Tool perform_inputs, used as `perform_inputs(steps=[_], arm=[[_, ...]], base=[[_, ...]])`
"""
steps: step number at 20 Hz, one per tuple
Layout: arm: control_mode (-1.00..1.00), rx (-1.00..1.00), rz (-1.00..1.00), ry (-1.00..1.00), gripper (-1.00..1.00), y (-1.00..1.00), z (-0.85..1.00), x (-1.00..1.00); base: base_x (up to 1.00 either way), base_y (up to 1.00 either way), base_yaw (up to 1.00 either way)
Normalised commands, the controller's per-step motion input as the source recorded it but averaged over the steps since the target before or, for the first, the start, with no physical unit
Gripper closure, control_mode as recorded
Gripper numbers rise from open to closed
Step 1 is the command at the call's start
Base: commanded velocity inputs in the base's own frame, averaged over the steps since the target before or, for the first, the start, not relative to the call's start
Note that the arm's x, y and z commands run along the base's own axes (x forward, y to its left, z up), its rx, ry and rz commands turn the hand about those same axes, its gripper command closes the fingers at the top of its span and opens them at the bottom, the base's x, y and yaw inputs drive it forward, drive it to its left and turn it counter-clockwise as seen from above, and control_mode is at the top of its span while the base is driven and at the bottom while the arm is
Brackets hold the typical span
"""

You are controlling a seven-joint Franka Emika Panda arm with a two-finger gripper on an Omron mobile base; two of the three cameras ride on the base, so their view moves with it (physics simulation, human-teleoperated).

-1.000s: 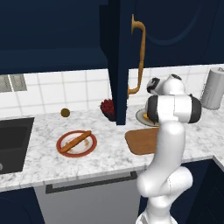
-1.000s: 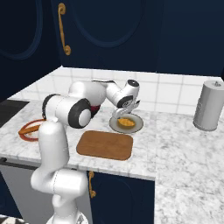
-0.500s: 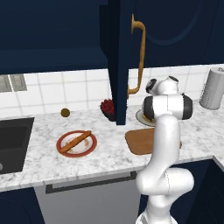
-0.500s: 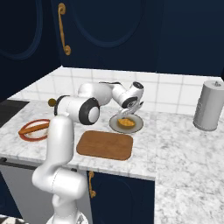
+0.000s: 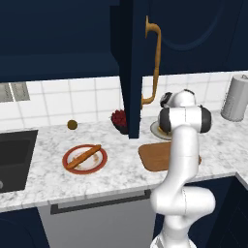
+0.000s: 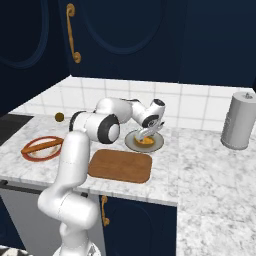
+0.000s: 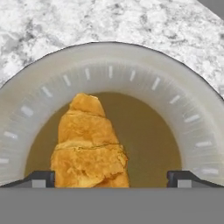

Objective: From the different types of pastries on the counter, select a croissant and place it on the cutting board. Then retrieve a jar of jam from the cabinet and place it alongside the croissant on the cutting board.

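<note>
On the grey plate (image 7: 192, 118) beyond the cutting board (image 6: 121, 165): gripper (image 7: 111, 178) directly over croissant (image 7: 89, 142), fingers (image 7: 40, 179) apart, straddling it; pastry tip points to 12 o'clock.

Croissant (image 7: 89, 144) lies on a plate (image 6: 156, 145) at the cutting board's (image 6: 121, 165) 1 o'clock; stick pastry (image 5: 84, 156) plate at its 9 o'clock

Open cabinet door (image 5: 131, 72) beside cutting board (image 6: 120, 165)
</note>
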Motion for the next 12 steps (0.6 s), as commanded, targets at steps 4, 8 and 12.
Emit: perform_inputs(steps=[4, 8, 12], arm=[[-1.00, 0.00, 0.02, 0.14, 1.00, 0.00, -0.52, 0.19], [-1.00, 0.00, 0.07, 0.06, 1.00, 0.00, -0.58, 0.06], [-1.00, 0.00, 0.06, 0.00, 1.00, 0.10, -0.46, -0.28]], base=[[0.00, 0.00, 0.00], [0.00, 0.00, 0.00], [0.00, 0.00, 0.00]])
